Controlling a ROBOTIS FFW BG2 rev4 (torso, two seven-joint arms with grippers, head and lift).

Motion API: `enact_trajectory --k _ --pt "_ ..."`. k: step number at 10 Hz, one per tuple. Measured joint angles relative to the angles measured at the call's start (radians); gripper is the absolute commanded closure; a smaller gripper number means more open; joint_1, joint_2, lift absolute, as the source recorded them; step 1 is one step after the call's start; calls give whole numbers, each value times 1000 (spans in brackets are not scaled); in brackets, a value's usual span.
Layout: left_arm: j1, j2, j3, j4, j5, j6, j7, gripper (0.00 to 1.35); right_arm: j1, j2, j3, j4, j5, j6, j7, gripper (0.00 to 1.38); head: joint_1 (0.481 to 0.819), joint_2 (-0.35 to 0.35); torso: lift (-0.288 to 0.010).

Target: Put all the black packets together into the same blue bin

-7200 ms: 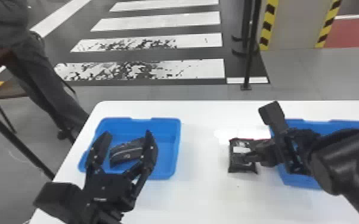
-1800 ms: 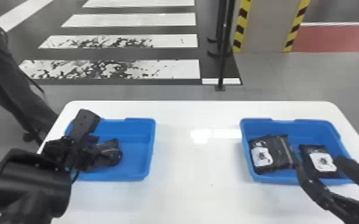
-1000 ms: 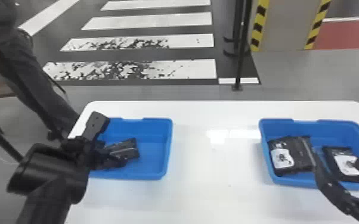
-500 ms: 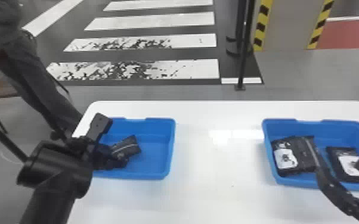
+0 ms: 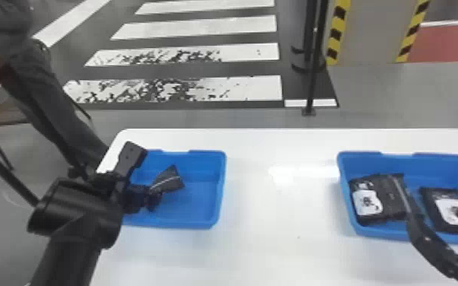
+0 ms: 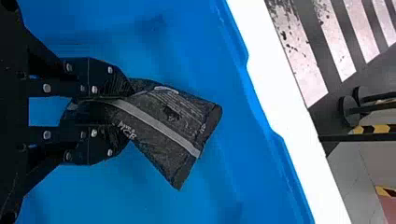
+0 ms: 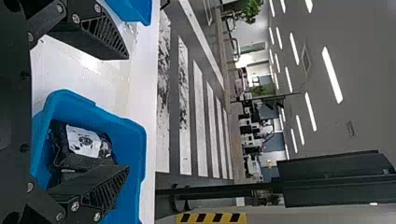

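My left gripper (image 5: 151,197) is low in the left blue bin (image 5: 201,207), shut on one end of a black packet (image 5: 171,179). In the left wrist view the left gripper (image 6: 112,112) pinches the crumpled end of the packet (image 6: 163,123), whose free end fans out over the blue floor. Over the right blue bin (image 5: 357,228), my right gripper (image 5: 439,213) stands open. Beneath it lie a black packet with a white label (image 5: 376,201) and another labelled packet (image 5: 445,209). The right wrist view shows the right gripper (image 7: 127,112) with fingers wide apart, near a packet (image 7: 88,142).
Both bins stand on a white table (image 5: 277,235), with a wide strip of tabletop between them. A thin black pole (image 5: 315,64) rises from the floor behind the table. A person stands beyond the table's far left corner.
The left gripper, earlier open above the bin, has closed on the packet, which has turned and tilted. The right gripper has left the table packet's former spot between the bins; that spot is now bare.
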Motion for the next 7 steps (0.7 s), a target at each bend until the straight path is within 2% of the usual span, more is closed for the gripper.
enact_trajectory --k 1,3,5,6,7 --pt "17 -4 15 -44 9 1 -5 1216 1 0 -2 -1 -2 -1 0 194 695 130 -110" --pt "103 -24 97 -228 58 11 -6 1216 0 0 -3 -13 -3 -2 0 194 695 136 -110" --pt "211 -77 222 -389 161 -52 -1 1216 -36 -3 2 -31 2 -2 -1 194 695 149 -110" --pt "249 -102 249 -435 220 -94 5 1216 -77 -7 19 -31 -3 -2 -1 194 695 150 -110" --pt "270 -113 236 -467 263 -120 7 1216 -124 -14 49 -22 -17 -2 -1 194 695 143 -110"
